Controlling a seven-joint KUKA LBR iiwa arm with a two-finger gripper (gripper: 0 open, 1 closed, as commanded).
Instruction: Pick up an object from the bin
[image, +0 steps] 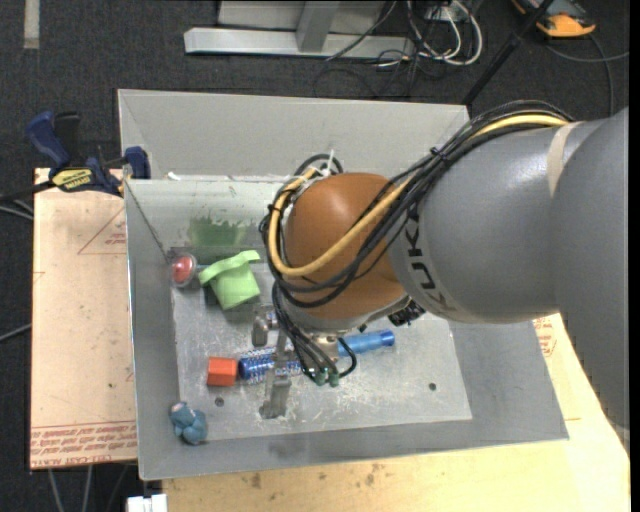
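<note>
Floor (430, 390) right bare; green cup (232, 282), orange block (222, 373) crowd left

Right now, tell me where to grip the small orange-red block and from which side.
I'd take the small orange-red block across its flat near and far faces, from straight above: it lies flat, bare floor before and behind it, while a blue round brush crowds the side nearest the arm.

A long blue round brush (258, 367) — bristly, lying flat on its side — rests on the bin (420, 390) floor toward the near left, just right of an orange-red block (222, 373).
</note>
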